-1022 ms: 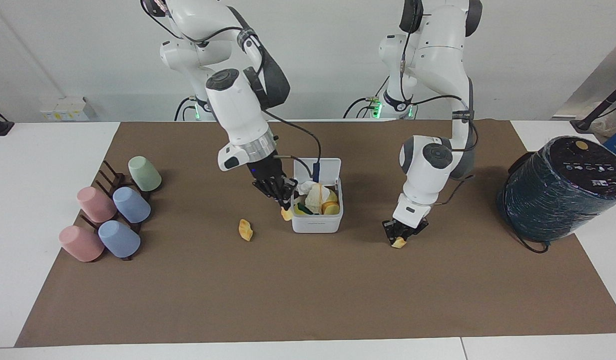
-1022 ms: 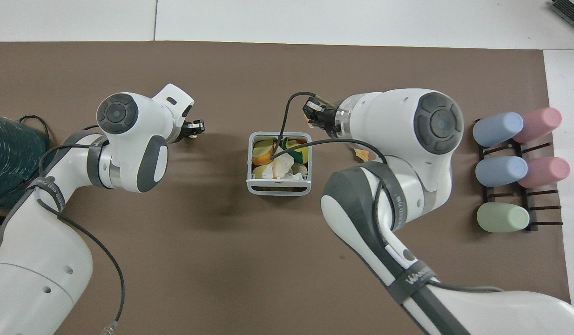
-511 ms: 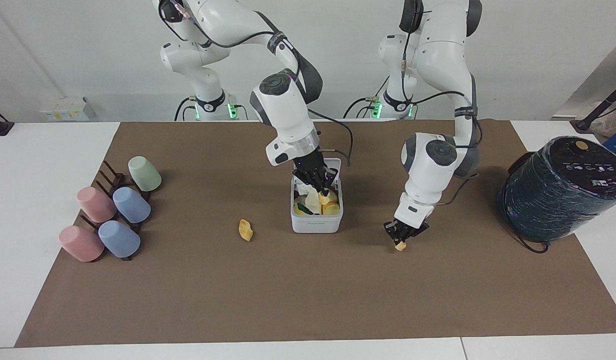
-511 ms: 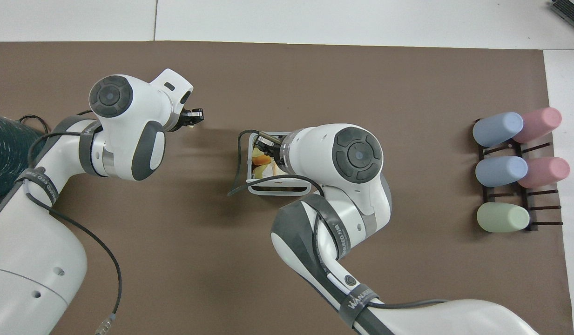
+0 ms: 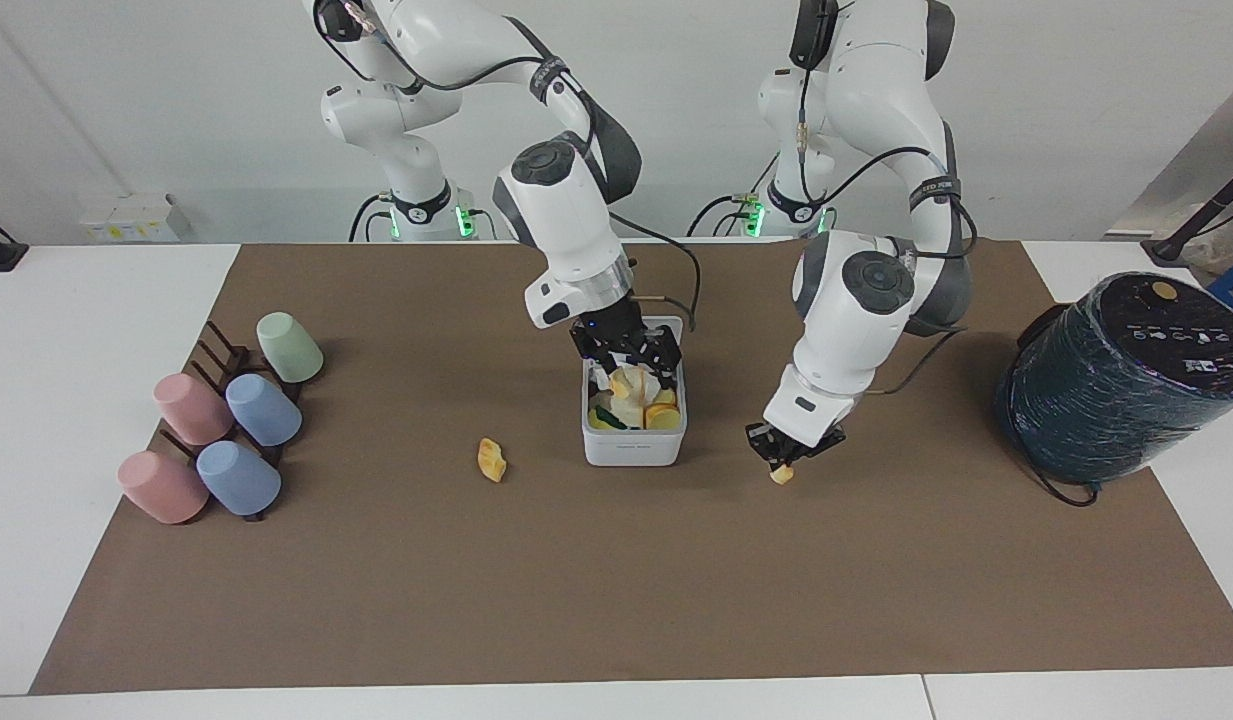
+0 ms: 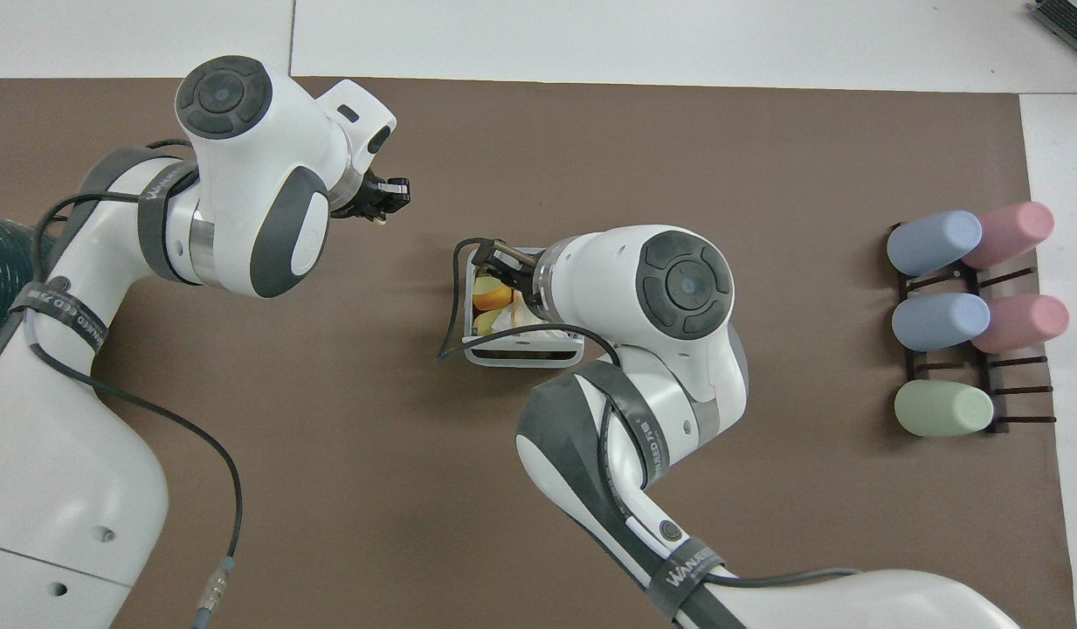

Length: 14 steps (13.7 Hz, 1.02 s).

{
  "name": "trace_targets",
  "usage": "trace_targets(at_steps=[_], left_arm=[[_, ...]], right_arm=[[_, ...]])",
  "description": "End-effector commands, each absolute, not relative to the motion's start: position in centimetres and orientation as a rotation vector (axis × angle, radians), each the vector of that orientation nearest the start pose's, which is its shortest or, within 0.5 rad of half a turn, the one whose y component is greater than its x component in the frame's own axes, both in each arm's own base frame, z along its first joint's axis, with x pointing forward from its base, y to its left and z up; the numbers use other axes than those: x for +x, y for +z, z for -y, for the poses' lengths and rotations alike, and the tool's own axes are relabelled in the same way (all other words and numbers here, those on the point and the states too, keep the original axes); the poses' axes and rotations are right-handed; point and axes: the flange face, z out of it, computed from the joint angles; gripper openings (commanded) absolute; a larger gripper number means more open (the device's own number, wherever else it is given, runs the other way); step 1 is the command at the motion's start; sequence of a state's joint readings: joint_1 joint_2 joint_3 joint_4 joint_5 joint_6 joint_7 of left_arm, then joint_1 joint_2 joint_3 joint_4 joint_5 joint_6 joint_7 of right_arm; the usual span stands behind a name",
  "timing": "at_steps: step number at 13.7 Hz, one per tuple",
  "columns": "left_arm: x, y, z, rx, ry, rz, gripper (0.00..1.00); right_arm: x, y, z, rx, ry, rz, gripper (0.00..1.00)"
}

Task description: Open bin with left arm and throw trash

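Observation:
The white bin [image 5: 633, 448] stands mid-mat with its lid up, full of yellow and white scraps; its rim shows in the overhead view [image 6: 521, 355]. My right gripper [image 5: 628, 362] hangs over the bin's opening, fingers spread and empty; in the overhead view its wrist covers it. My left gripper [image 5: 782, 462] is shut on a small yellow scrap [image 5: 781, 476] and holds it well above the mat beside the bin, toward the left arm's end; it also shows in the overhead view [image 6: 386, 199]. Another scrap [image 5: 491, 460] lies on the mat beside the bin, toward the right arm's end.
Several pastel cups [image 5: 226, 420] lie on a dark rack at the right arm's end [image 6: 966, 314]. A big dark teal cylinder [image 5: 1126, 380] stands at the left arm's end, with a cable on the mat beside it.
My right gripper carried a scrap from beside the bin to over it and opened. My left gripper lifted its scrap off the mat and moved a little toward the bin.

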<state>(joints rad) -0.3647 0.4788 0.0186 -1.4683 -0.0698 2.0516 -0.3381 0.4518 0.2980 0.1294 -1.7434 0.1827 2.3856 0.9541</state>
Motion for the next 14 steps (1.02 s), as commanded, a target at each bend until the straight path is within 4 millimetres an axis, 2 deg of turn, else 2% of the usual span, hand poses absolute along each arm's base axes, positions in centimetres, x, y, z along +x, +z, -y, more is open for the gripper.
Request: trace_targets(at_steps=[1, 3, 4, 5, 7, 9, 10, 11, 12, 14], left_arm=[[66.1, 42.2, 25.7, -3.235, -0.083, 0.067, 0.00], [65.9, 42.4, 26.0, -3.236, -0.081, 0.073, 0.00], [65.9, 42.6, 26.0, -3.244, -0.083, 0.080, 0.00], [65.9, 42.7, 26.0, -3.247, -0.082, 0.082, 0.00], [65.8, 42.8, 26.3, -3.250, -0.082, 0.090, 0.00], [65.2, 43.0, 28.0, -3.259, -0.085, 0.134, 0.00], [64.6, 43.0, 29.5, -3.264, -0.080, 0.131, 0.00], [64.3, 43.8, 30.6, -3.275, -0.100, 0.157, 0.00], [63.3, 44.3, 32.9, -3.287, -0.098, 0.171, 0.00], [60.7, 44.2, 37.3, -3.290, -0.066, 0.205, 0.00]], right_arm=[[56.4, 44.7, -35.9, -2.671, -0.170, -0.690, 0.94], [56.4, 44.8, -36.0, -2.670, -0.171, -0.690, 0.95], [56.4, 44.8, -36.1, -2.672, -0.172, -0.686, 1.00], [56.4, 45.0, -36.1, -2.671, -0.176, -0.684, 1.00], [57.3, 45.3, -34.7, -2.693, -0.212, -0.664, 1.00], [59.0, 45.8, -31.1, -2.736, -0.271, -0.646, 1.00], [59.7, 45.6, -29.6, -2.755, -0.283, -0.611, 1.00], [60.3, 45.2, -28.0, -2.779, -0.295, -0.561, 1.00], [61.2, 44.7, -25.5, -2.810, -0.311, -0.496, 1.00], [61.8, 42.3, -22.0, -2.877, -0.317, -0.327, 1.00]])
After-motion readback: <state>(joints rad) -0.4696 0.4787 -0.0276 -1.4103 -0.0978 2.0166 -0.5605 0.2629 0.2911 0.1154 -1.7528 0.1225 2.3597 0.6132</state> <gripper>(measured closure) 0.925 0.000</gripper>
